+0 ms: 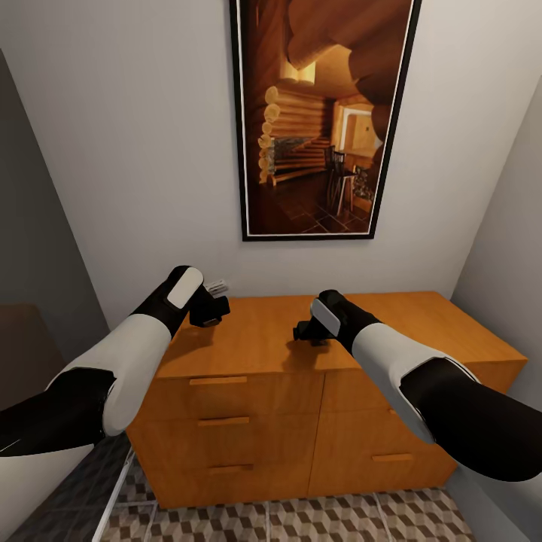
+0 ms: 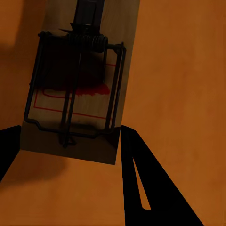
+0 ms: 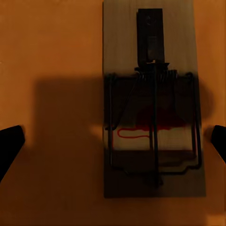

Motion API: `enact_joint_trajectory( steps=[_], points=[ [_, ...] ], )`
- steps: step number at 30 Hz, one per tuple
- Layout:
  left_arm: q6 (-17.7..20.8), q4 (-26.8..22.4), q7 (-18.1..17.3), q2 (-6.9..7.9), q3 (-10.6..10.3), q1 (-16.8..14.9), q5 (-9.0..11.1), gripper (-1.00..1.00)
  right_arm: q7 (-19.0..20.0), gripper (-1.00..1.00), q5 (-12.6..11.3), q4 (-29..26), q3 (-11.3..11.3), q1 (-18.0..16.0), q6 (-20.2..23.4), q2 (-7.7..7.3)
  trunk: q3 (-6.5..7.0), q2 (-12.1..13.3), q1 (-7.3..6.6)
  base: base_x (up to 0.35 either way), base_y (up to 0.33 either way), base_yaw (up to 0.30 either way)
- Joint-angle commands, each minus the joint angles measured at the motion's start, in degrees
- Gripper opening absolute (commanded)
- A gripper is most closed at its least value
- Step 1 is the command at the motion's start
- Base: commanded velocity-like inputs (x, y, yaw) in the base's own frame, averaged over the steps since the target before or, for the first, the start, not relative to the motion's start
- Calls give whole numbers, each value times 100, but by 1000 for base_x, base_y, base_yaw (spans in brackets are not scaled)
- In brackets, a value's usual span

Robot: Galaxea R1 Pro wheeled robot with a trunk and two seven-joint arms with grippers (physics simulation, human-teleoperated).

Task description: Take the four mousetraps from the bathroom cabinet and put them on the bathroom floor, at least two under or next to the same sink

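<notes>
Lying flat on the orange-brown top of the cabinet (image 1: 301, 354), one mousetrap (image 2: 77, 80) sits under the left gripper (image 2: 66, 141), whose dark fingers (image 2: 150, 183) are spread, one tip touching the board's corner. A second mousetrap (image 3: 153, 103) lies under the right gripper (image 3: 113, 141), its fingers (image 3: 9, 141) wide apart and clear of the board on both sides. Both arms reach over the cabinet top. A framed log-cabin picture (image 1: 324, 113) hangs on the wall above, with the bathroom floor (image 1: 301, 523) below.
</notes>
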Motion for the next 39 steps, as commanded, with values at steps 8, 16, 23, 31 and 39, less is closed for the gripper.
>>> enact_joint_trajectory(
  steps=[8,16,23,31,39],
  points=[
    [17,-9,48,7,-33,-5,44,-100,-34,100,-90,49,30,2,12,-2,-152,-324,177,0,0,0],
    [17,-4,41,12,-33,-5,44,-100,-33,-100,-90,49,29,2,12,-2,-188,-404,221,0,0,0],
    [17,-4,40,10,-33,-5,44,-100,-35,-100,-90,49,29,2,12,-2,-188,-404,221,0,0,0],
    [17,-4,43,10,-33,-5,44,-100,-33,-100,-90,49,29,2,12,-2,-188,-404,221,0,0,0],
    [21,-8,43,10,-33,-5,44,-100,-37,-100,-90,49,29,2,12,-2,-188,-404,221,0,0,0]
  ],
)
